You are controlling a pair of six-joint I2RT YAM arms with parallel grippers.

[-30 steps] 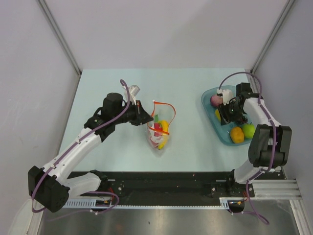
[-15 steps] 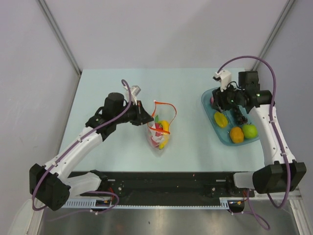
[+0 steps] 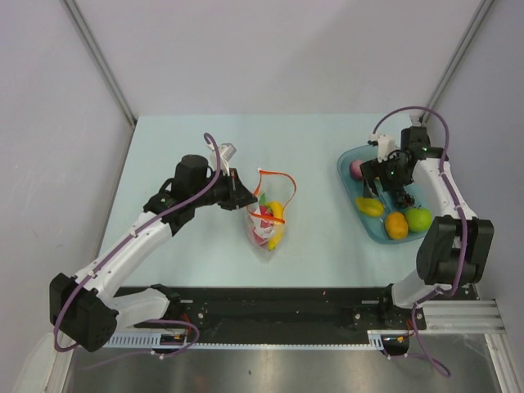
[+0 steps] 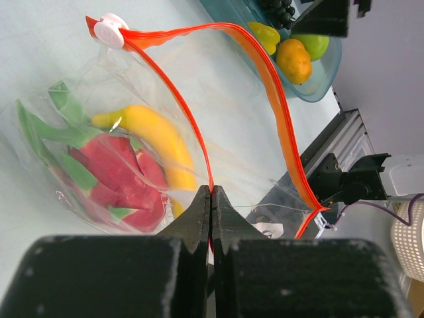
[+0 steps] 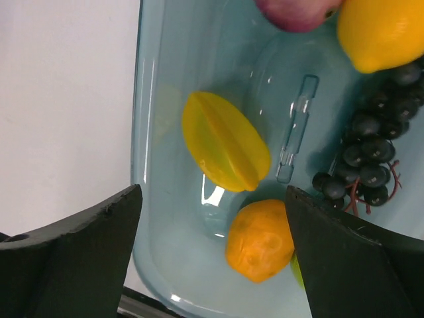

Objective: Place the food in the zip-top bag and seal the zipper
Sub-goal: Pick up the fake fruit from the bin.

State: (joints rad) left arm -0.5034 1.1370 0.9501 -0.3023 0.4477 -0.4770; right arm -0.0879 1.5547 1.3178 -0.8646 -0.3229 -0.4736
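Right arm reset noted: a second ago it was folded low into the teal tray (image 5: 147,99), half a second ago it had swung up and out, and now it hangs over the tray again with the right fingers (image 5: 79,232) spread wide and nothing between them. The yellow star fruit (image 5: 225,149) has slid a little toward the tray's near end but has not left it, so I read this as a fumbled or abandoned pick. The count in the bag is unchanged and another grasp is needed. The left fingers (image 4: 199,212) have not moved. They are pinched tight on the near lip of the zipper (image 4: 271,79), holding the zip-top bag (image 3: 266,223) open at mid-table, its white slider (image 4: 110,28) parked at the far end. Inside the bag are a banana (image 4: 156,132) and a red piece with green leaves (image 4: 112,182). The tray sits well to the right of the bag and holds the star fruit, an orange (image 5: 260,240), dark grapes (image 5: 371,152), a lemon (image 5: 384,33), a pinkish-purple ball (image 5: 291,13) and a green fruit (image 3: 419,218). The zipper is unsealed.
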